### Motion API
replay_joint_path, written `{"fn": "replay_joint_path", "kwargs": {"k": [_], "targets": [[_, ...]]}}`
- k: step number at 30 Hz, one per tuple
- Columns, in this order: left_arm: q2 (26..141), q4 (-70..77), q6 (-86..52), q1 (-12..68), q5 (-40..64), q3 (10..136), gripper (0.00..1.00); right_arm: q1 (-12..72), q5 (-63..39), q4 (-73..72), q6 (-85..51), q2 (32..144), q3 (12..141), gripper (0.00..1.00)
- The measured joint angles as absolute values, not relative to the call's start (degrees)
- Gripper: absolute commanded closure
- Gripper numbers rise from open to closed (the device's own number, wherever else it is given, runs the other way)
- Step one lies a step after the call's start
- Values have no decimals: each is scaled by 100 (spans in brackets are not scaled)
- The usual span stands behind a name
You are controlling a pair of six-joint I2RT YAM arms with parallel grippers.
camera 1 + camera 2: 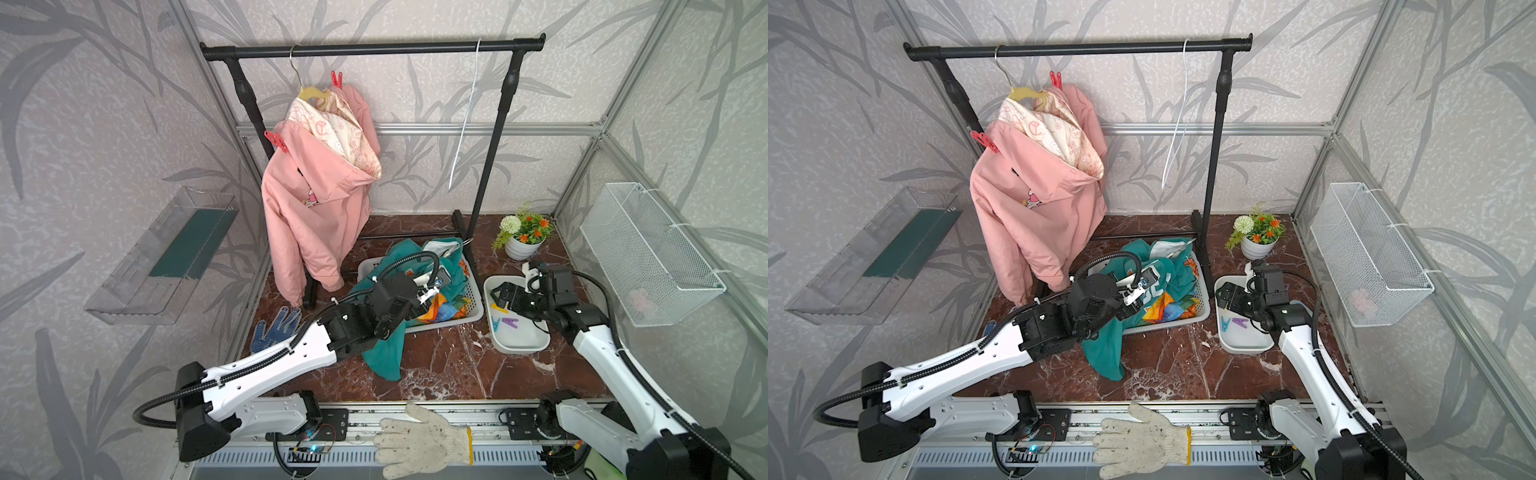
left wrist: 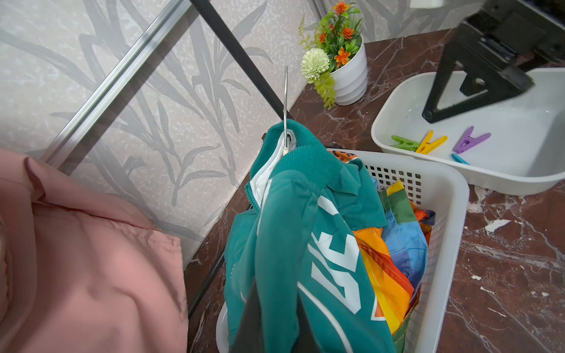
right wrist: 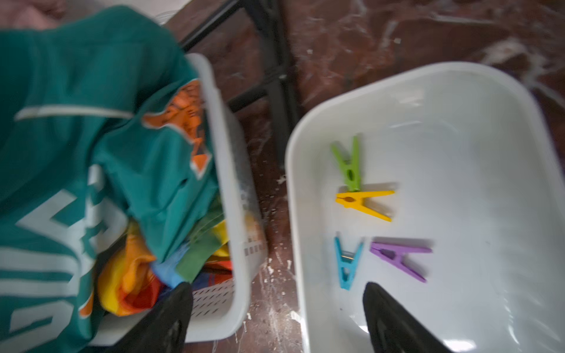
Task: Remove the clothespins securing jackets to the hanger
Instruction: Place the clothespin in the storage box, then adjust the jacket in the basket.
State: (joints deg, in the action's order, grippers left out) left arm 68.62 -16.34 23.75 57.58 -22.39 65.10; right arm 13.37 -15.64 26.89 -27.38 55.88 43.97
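counter point(image 1: 440, 365): glossy veined stone
tray point(image 3: 474, 152): smooth white plastic
clothespins point(image 3: 363, 203): matt plastic
my right gripper point(image 3: 276, 288): matt black

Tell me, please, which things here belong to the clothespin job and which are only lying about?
Belong: pink jacket, two red clothespins, hanger, teal jacket, rainbow jacket, laundry basket, tray with four clothespins.
Lying about: blue glove, white glove, flower pot, wire basket, clear bin.

Pink jacket point(image 1: 316, 216), rack point(image 1: 374, 48) block rear — front marble point(image 1: 449, 365) open.
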Motion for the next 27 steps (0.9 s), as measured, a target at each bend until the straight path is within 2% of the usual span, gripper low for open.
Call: {"fn": "replay_joint_path", "kwargs": {"k": [6, 16, 20, 27], "targets": [[7203, -1997, 2071, 5481, -2200, 7166, 100, 2899, -1835, 1922, -2231, 5474, 4427, 13], [7441, -2370, 1721, 5190, -1973, 7789, 100, 4386, -2134, 598, -1684, 5806, 4226, 11], [7592, -2443, 1586, 5157, -1940, 8034, 100, 4840, -2167, 314, -1509, 6311, 4235, 11], [7741, -2578, 1391, 5131, -1911, 8241, 100, 5142, -2161, -191, -1409, 6890, 4235, 11]]}}
